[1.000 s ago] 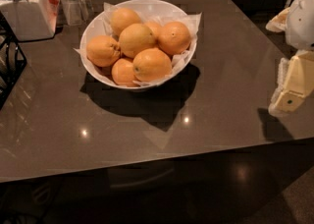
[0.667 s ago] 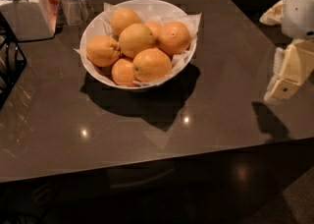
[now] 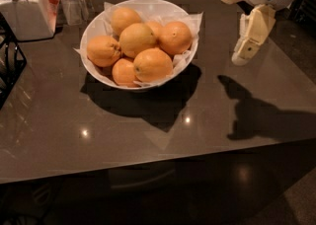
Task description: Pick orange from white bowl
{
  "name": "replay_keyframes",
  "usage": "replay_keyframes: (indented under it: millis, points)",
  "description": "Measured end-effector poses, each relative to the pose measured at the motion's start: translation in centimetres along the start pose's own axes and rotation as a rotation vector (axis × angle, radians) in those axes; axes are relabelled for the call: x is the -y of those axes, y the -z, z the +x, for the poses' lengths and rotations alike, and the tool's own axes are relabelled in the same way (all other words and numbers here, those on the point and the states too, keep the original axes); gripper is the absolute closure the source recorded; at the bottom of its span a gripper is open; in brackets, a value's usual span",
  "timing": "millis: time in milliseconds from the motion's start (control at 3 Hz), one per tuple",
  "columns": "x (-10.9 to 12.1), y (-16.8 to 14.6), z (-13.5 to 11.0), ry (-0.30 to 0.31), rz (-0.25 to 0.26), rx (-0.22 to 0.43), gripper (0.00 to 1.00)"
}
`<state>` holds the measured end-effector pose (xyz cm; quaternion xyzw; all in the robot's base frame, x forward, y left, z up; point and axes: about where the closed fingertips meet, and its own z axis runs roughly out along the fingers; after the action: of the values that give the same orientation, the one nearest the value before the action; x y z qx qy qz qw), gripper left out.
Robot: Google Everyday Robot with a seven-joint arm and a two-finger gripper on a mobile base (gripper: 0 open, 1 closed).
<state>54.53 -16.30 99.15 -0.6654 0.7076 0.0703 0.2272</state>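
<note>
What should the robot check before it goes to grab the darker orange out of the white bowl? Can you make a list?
1. Orange in view, at the right side of the white bowl: ok.
2. Its top uncovered: ok.
3. Hand above the orange: not ok, it hangs right of the bowl, over the table.
4. Nothing standing between hand and bowl: ok.
5. Room around the orange: not ok, paler oranges crowd its left side.

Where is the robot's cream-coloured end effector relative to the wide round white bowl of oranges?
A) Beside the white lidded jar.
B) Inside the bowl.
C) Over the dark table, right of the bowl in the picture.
C: the cream-coloured end effector hangs over the dark table, apart from the round white bowl, at the picture's right.
</note>
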Motion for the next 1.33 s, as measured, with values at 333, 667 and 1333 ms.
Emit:
replay_keyframes:
  millis: [333, 667, 1333]
  points:
    - [1.4, 0.8, -0.6, 0.003, 0.044, 0.025, 0.0]
    - [2.0, 0.3, -0.5, -0.008, 0.05, 0.039, 0.0]
    - [5.6, -5.6, -2.9, 0.028, -0.043, 0.13, 0.0]
